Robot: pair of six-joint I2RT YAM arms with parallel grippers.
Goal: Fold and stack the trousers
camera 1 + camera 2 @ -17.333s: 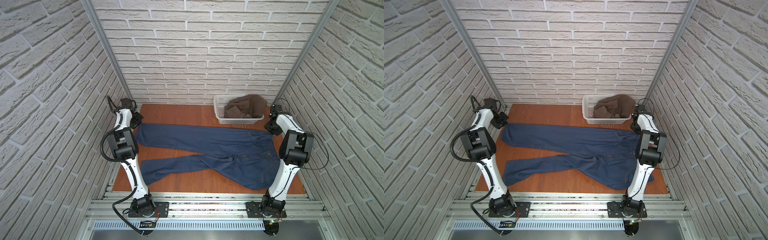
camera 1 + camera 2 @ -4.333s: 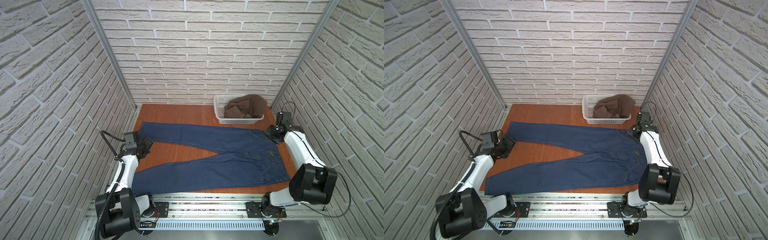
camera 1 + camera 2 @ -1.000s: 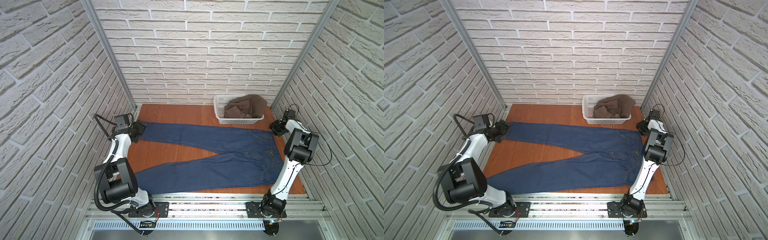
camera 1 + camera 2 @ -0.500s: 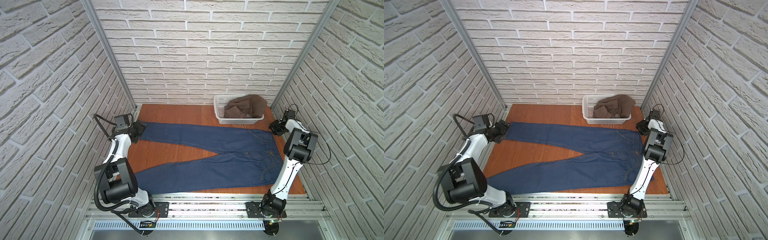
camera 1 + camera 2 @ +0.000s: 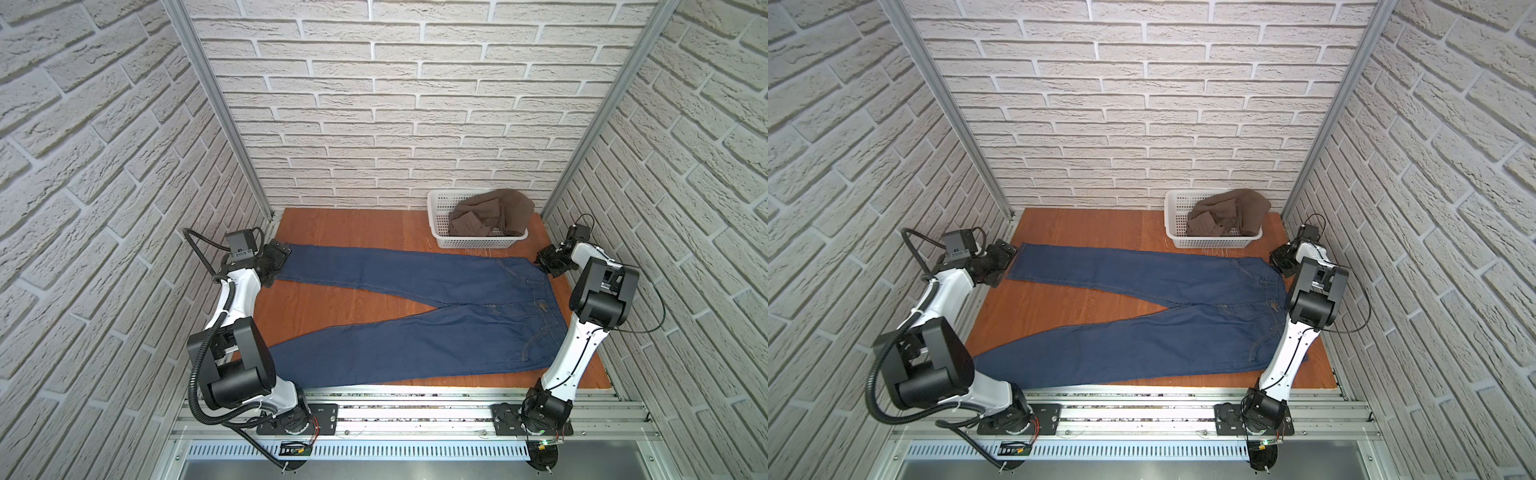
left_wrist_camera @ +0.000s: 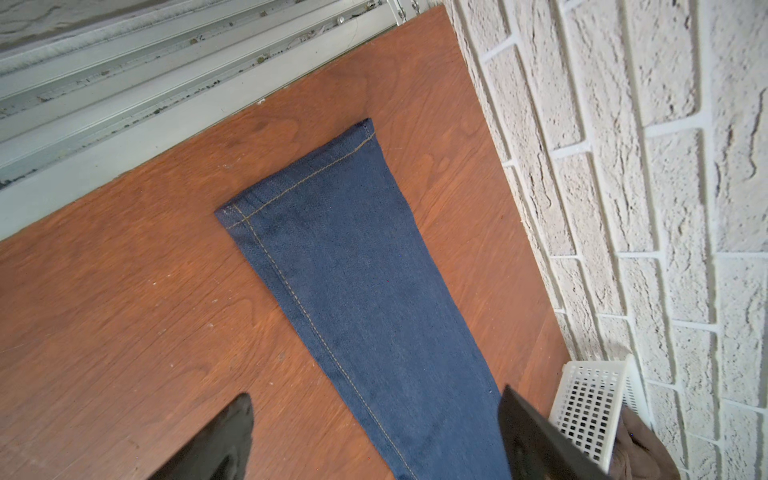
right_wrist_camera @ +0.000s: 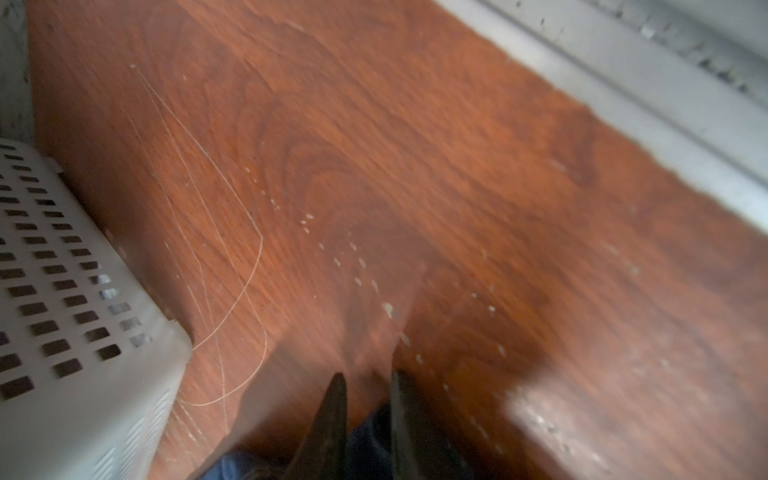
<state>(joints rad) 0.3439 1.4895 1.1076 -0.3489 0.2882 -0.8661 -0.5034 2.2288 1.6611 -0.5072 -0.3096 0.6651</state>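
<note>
The trousers [image 5: 478, 328] [image 5: 1204, 332] lie flat on the wooden table, dark blue denim, waist to the right and both legs spread to the left. My left gripper [image 5: 279, 254] [image 5: 1007, 254] is open at the far leg's hem. In the left wrist view its fingers [image 6: 232, 432] stand wide apart over that leg [image 6: 353, 291]. My right gripper [image 5: 544, 262] [image 5: 1277, 257] sits at the waistband's far corner. The right wrist view shows its narrow jaws [image 7: 368, 374] pinching blue denim [image 7: 365, 440].
A white perforated basket [image 5: 478, 241] [image 5: 1212, 242] [image 6: 590, 395] [image 7: 62, 291] holding brown cloth [image 5: 494, 212] stands at the back right, just beyond the waist. Brick walls close in on three sides. A metal rail [image 5: 415, 399] runs along the table's front edge.
The right gripper's jaws have closed in on the waistband corner over the last second. The left arm and the trousers have stayed where they were.
</note>
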